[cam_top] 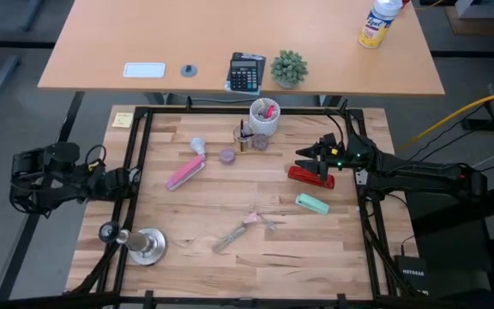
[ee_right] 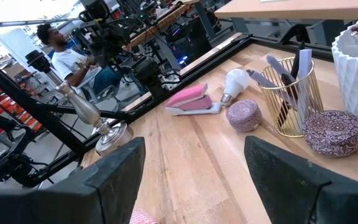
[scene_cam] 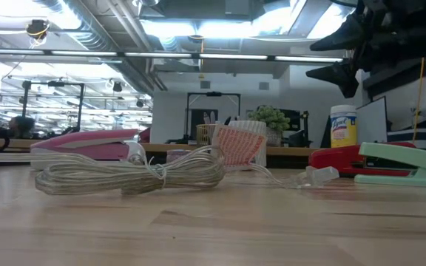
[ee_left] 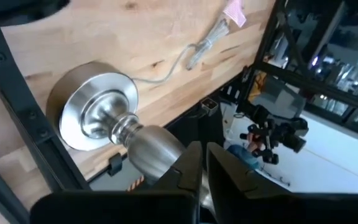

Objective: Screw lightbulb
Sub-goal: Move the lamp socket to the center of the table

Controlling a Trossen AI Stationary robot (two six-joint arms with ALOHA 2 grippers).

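The white lightbulb point(cam_top: 197, 146) point(ee_right: 235, 81) lies on its side on the table, next to the far end of a pink stapler point(cam_top: 185, 172). The silver socket stand point(cam_top: 140, 245) point(ee_left: 98, 115) stands on its round base near the table's near left corner. My left gripper point(cam_top: 134, 178) point(ee_left: 202, 152) is shut and empty. It hangs over the table's left edge, above and apart from the stand. My right gripper point(cam_top: 305, 159) point(ee_right: 194, 180) hovers open over a red stapler point(cam_top: 311, 176), with nothing between its fingers.
A purple cap point(cam_top: 227, 155), a gold wire holder point(cam_top: 243, 137), a white cup point(cam_top: 264, 116) and a purple tin point(ee_right: 331, 130) stand at the far middle. A mint stapler point(cam_top: 312, 203) and a coiled cable point(cam_top: 247, 227) lie nearer. A person point(ee_right: 67, 56) sits beyond the table.
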